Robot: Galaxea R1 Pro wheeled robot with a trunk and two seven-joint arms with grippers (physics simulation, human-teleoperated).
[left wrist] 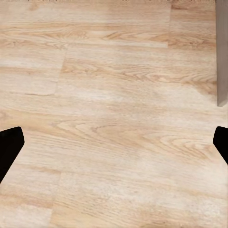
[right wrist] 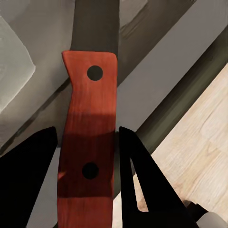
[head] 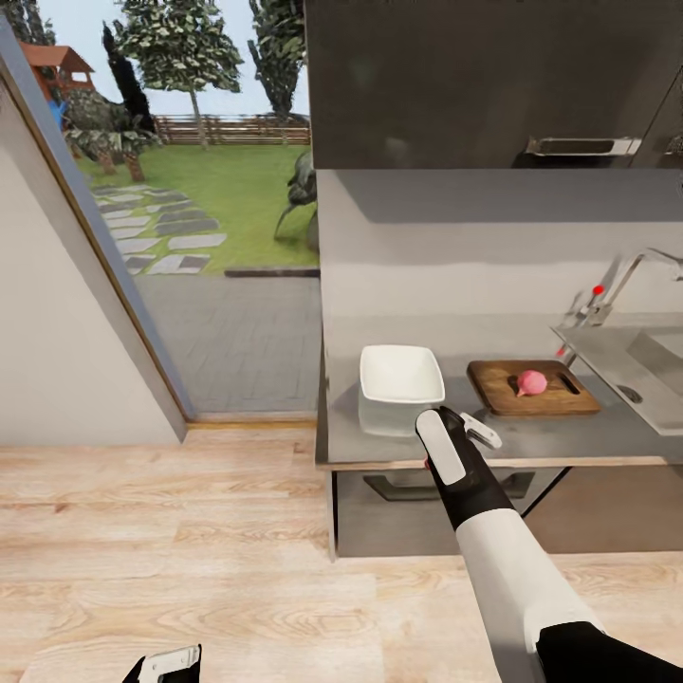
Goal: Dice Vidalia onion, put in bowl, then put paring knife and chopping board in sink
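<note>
Right gripper [right wrist: 88, 156] clamped on red-orange-handled paring knife [right wrist: 89, 137] at near edge of grey steel countertop [head: 531, 438]. Pinkish-red Vidalia onion [head: 531, 382] resting on brown wooden chopping board [head: 533, 388], right of white square bowl [head: 400, 374]; steel sink [head: 645, 365] farther right. Left gripper [left wrist: 114, 147] spread over wooden floor [left wrist: 114, 95].

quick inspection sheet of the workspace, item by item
surface: grey countertop, wood floor below
job's things: onion on the board; white bowl beside the board, apart from it; knife red handle between the right hand's fingers; sink at the counter's right end, tap behind it
clutter: nothing seen
hands: right hand closed on the knife handle at the counter's front edge; left hand open, well above the floor
cables: nothing seen
surroundings: open doorway to a garden, dark upper cabinet
</note>
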